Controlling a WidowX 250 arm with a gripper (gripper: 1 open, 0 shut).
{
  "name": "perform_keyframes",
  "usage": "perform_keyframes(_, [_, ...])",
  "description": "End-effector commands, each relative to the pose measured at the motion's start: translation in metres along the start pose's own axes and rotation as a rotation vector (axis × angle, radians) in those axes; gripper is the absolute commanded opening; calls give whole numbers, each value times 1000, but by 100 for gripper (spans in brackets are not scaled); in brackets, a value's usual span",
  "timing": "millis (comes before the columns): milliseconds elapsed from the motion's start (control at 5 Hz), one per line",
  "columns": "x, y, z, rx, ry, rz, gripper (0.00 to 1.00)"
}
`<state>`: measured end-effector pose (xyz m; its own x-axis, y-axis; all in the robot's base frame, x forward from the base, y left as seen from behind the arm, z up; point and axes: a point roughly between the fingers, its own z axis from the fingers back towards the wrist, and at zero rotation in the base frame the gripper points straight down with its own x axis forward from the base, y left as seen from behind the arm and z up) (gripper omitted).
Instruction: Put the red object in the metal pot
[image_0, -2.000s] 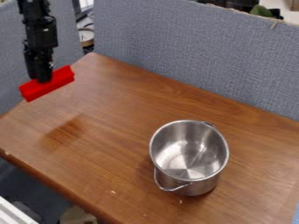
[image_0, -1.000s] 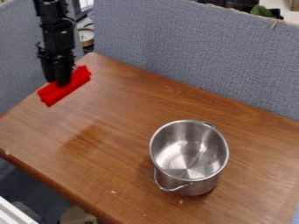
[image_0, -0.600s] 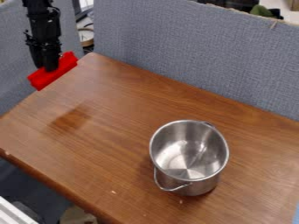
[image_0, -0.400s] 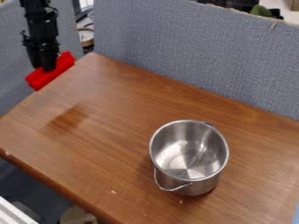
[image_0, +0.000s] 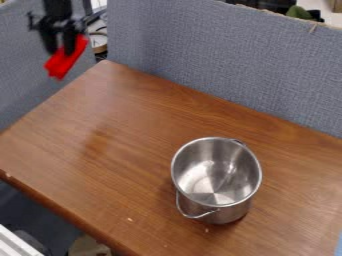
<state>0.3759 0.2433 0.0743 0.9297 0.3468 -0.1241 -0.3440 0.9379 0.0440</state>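
Note:
High at the upper left, the red object, a bright red block, hangs tilted in the air well above the table's far left corner. My gripper is shut on its upper part; the arm is blurred. The metal pot, shiny and round with a thin wire handle at its front, stands on the right front part of the wooden table, far from the block. Nothing shows inside the pot.
A grey-blue fabric partition runs along the back of the table. The table's left corner drops off to the floor at the lower left.
The gripper has lifted the red block higher and slightly right, away from the table's left corner. The pot has not moved.

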Motion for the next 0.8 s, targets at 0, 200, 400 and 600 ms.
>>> perform_keyframes(0, [-30,-24,21,41,-84,-229,0])
perform_keyframes(200, [-62,-13,34,72,-149,-333,0])
perform_keyframes(400, [-113,-44,52,113,-194,-415,0])
perform_keyframes(600, [-146,-84,46,100,-208,-608,0])
